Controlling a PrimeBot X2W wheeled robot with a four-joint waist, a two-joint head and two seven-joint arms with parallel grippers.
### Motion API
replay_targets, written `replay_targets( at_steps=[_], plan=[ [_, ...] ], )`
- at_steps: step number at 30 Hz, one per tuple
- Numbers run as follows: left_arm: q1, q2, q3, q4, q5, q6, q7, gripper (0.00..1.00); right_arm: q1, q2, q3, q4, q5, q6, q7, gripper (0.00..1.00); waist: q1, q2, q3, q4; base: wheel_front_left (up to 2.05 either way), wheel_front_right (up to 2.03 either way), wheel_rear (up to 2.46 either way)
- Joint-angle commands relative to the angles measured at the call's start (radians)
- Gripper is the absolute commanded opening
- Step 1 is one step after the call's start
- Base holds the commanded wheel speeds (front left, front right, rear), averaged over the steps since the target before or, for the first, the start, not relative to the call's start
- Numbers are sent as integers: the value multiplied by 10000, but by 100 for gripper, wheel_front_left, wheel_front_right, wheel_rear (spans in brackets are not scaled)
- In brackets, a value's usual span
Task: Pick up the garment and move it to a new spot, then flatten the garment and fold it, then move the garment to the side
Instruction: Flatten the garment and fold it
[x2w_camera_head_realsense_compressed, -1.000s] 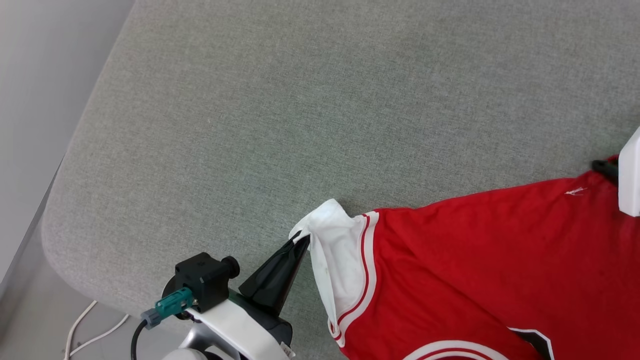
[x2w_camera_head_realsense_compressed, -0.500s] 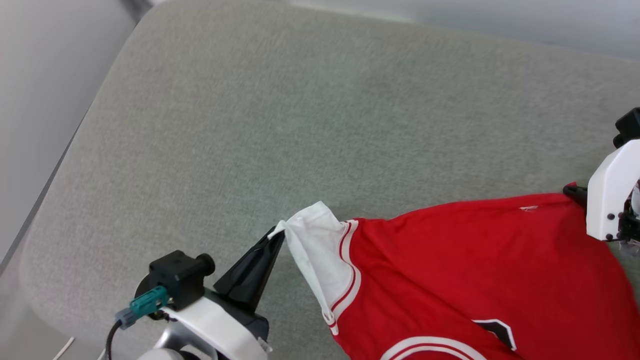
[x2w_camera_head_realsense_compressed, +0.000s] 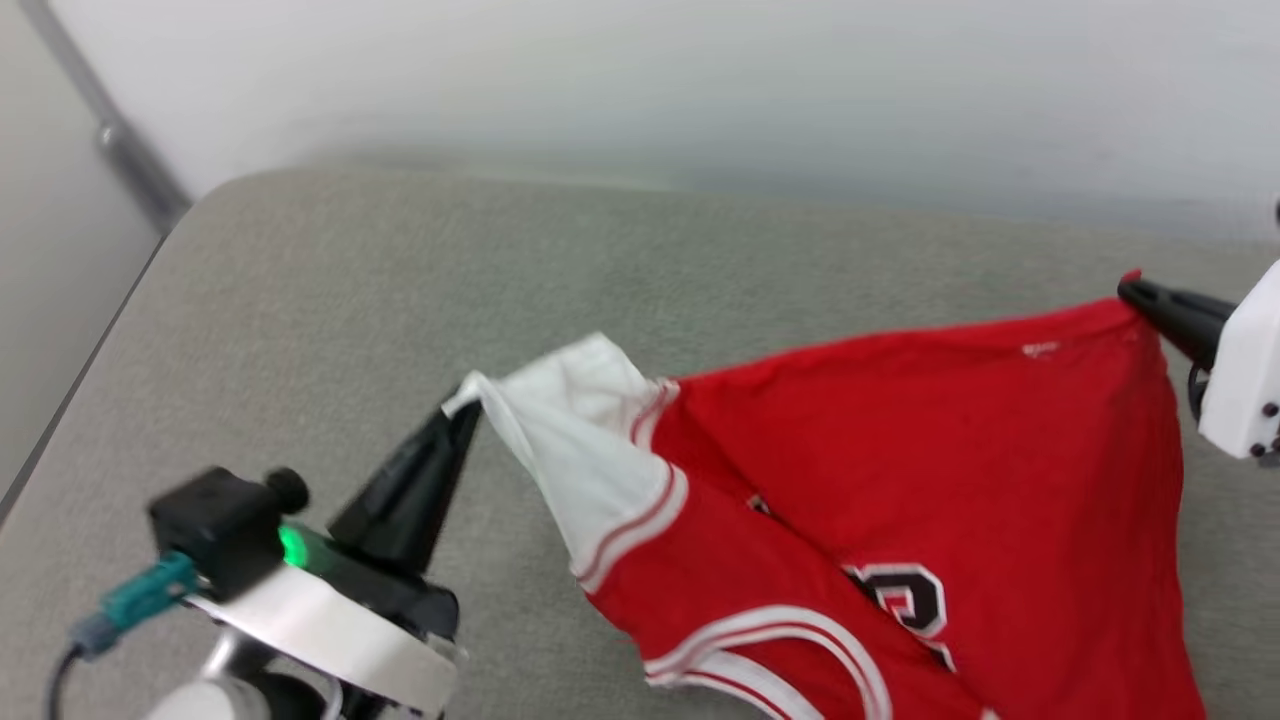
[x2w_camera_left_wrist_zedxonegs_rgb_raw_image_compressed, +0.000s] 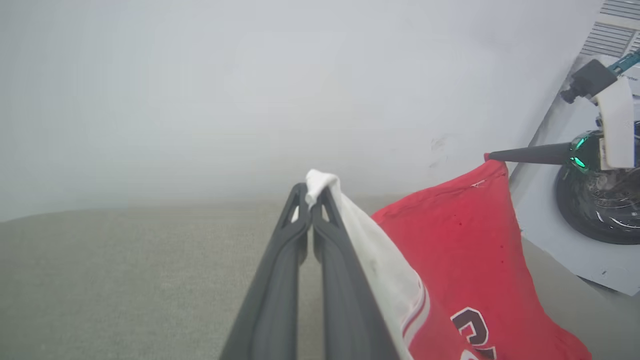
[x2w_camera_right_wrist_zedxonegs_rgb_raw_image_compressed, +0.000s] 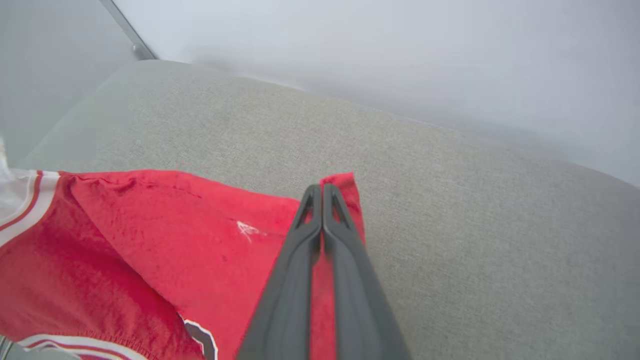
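The garment (x2w_camera_head_realsense_compressed: 920, 480) is a red jersey with white sleeves and striped trim, hanging stretched between both grippers above the grey cushion. My left gripper (x2w_camera_head_realsense_compressed: 462, 408) is shut on the tip of a white sleeve (x2w_camera_head_realsense_compressed: 560, 440); the left wrist view shows that sleeve (x2w_camera_left_wrist_zedxonegs_rgb_raw_image_compressed: 370, 250) pinched at the left gripper (x2w_camera_left_wrist_zedxonegs_rgb_raw_image_compressed: 311, 192). At the right, my right gripper (x2w_camera_head_realsense_compressed: 1135, 290) is shut on a red corner of the garment. In the right wrist view the right gripper (x2w_camera_right_wrist_zedxonegs_rgb_raw_image_compressed: 321, 192) clamps that red corner (x2w_camera_right_wrist_zedxonegs_rgb_raw_image_compressed: 345, 187). Black and white lettering (x2w_camera_head_realsense_compressed: 905, 595) shows low on the cloth.
A wide grey cushion (x2w_camera_head_realsense_compressed: 400, 300) lies under the garment, with open surface to the left and behind. A pale wall (x2w_camera_head_realsense_compressed: 640, 80) rises beyond it. The cushion's left edge drops off beside a grey rail (x2w_camera_head_realsense_compressed: 130, 160).
The right gripper has shut on the garment's red corner. Both grippers have lifted the garment off the cushion, and the head camera has tilted up so the wall now shows.
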Motion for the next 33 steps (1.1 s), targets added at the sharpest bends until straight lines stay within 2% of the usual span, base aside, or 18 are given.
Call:
replay_targets(
  at_steps=[1,11,20,24,33],
  plan=[
    [-203,74,155,-187,23,55,-9,0,-127,34,-129,-232,119,-4,17,0,0,0,-483,-477,0,0,0],
    [-1688,536,1827,-1525,-694,206,112,0,-776,519,-790,-2235,378,-4,-31,0,0,0,-933,-1456,0,0,0],
    [-3488,790,2812,-1724,-850,294,188,0,-1146,983,-1169,-3101,433,-4,-358,0,0,0,-664,-2064,0,0,0],
    [-4317,757,2996,-1673,-1058,389,413,0,-1355,993,-1281,-3325,332,-4,-622,0,0,0,-341,-2229,0,0,0],
    [-6895,1279,3483,-918,-1362,208,1095,0,-2512,936,-1654,-3235,324,-4,-1218,0,0,0,1299,-2436,0,0,0]
  ],
)
